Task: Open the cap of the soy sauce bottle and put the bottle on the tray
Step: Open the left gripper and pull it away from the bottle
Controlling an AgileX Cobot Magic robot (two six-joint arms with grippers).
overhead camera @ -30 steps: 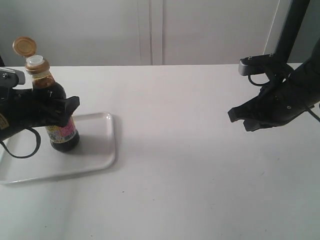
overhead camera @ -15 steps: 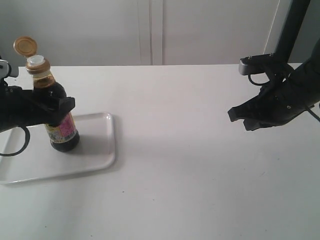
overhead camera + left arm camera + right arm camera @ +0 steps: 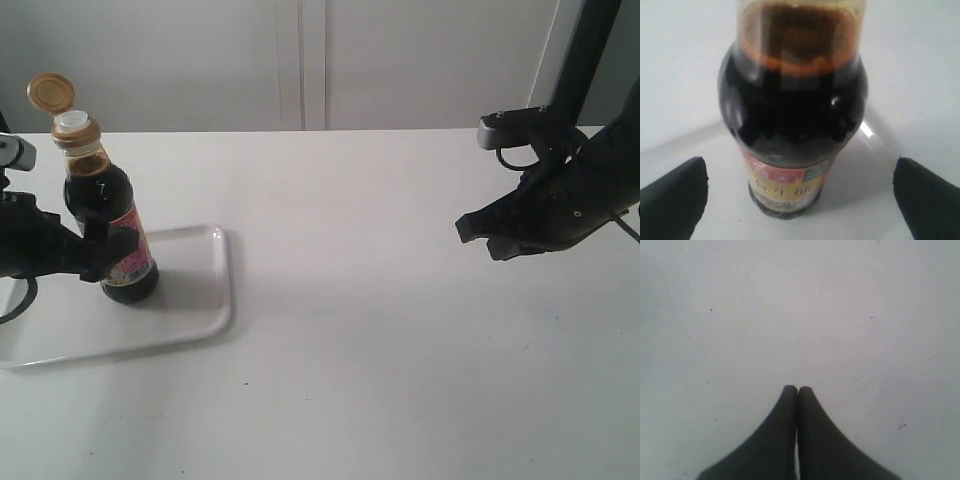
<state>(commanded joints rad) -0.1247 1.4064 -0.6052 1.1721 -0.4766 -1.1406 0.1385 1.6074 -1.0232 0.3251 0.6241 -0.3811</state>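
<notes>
The soy sauce bottle (image 3: 108,215) stands upright on the white tray (image 3: 190,310) at the left of the table. Its golden cap (image 3: 49,93) is flipped back, baring the white spout (image 3: 70,122). My left gripper (image 3: 105,250) is open just left of the bottle, low by its label, with its fingers wide apart and off the glass. The left wrist view shows the bottle (image 3: 792,110) standing free between the two fingertips (image 3: 675,192). Far right, above the table, my right gripper (image 3: 478,238) is shut with nothing in it; its tips (image 3: 798,390) press together.
A grey wall closes off the table's far edge. A black post (image 3: 575,60) rises at the back right behind the right arm. White tabletop (image 3: 350,330) stretches between the tray and the right gripper.
My left gripper has let go of the bottle, opened and drawn back to the left and downward. The bottle stays upright on the tray. The right arm has not moved.
</notes>
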